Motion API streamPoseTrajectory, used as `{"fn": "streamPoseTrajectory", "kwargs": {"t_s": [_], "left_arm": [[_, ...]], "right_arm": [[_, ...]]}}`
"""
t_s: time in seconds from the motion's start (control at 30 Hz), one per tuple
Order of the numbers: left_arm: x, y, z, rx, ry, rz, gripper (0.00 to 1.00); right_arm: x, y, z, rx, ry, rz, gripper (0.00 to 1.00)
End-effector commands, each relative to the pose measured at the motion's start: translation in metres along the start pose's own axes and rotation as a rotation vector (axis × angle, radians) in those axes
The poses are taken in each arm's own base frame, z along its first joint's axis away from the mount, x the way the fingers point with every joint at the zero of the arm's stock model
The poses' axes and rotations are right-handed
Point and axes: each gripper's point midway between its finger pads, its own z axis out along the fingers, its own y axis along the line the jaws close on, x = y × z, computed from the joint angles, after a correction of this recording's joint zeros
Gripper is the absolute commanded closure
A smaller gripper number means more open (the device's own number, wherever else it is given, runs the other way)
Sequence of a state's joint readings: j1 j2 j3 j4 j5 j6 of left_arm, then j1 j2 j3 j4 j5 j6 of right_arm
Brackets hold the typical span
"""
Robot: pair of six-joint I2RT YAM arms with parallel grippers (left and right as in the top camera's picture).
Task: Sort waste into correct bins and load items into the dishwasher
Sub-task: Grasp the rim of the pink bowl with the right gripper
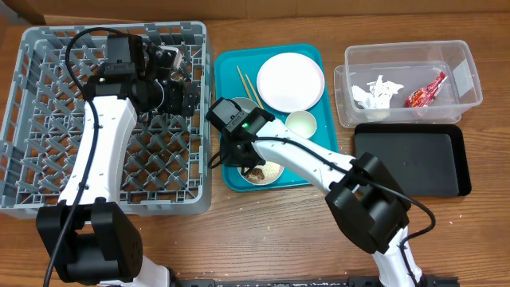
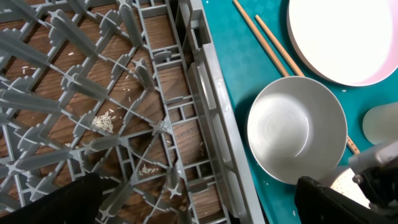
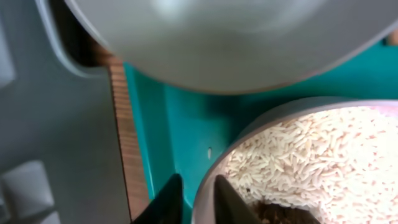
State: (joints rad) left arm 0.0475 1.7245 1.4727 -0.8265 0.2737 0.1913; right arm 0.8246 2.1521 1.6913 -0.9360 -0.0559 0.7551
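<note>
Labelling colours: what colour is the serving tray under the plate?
The serving tray is teal; overhead view shows it best.

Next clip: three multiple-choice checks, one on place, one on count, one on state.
1. The red wrapper lies in: A the clear tub; B the black tray; C the dish rack.
2. Chopsticks on the teal tray: A one; B two; C four.
3. The left hand is: A shut on a bowl; B open, empty; C shut on the plate.
Answers: A, it lies beside the tissue inside the tub; B, two sticks lie side by side; B, its fingers stand wide apart.
</note>
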Motion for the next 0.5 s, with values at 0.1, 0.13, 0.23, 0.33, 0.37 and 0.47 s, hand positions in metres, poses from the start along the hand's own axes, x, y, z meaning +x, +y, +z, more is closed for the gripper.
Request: {"fn": "streamPoseTrajectory", "kwargs": {"t_s": [0.1, 0.13, 0.23, 0.33, 0.37, 0.47], "left_arm": [[-0.009, -0.002, -0.006, 0.004, -0.026, 0.020, 0.00], [-0.009, -0.002, -0.006, 0.004, -0.026, 0.020, 0.00], [-0.009, -0.002, -0.006, 0.004, -0.026, 0.020, 0.00], [-0.009, -0.002, -0.006, 0.004, -0.026, 0.020, 0.00], [-0.009, -0.002, -0.006, 0.004, -0.025, 0.020, 0.00], [-0.009, -0.002, -0.006, 0.004, -0.026, 0.020, 0.00]], "right_arm": [[0.002, -0.006, 0.013, 0.001, 0.037, -0.004, 0.96], [0.002, -0.007, 0.014, 0.000, 0.041, 0.000, 0.96], [0.000, -0.007, 0.014, -0.005, 0.044, 0.005, 0.96], [0.000, -0.005, 0.008, -0.006, 0.047, 0.001, 0.96], [-0.001, -0.004, 0.005, -0.006, 0.049, -0.007, 0.96], [-0.003, 0.010, -0.013, -0.056, 0.059, -0.095, 0.96]]}}
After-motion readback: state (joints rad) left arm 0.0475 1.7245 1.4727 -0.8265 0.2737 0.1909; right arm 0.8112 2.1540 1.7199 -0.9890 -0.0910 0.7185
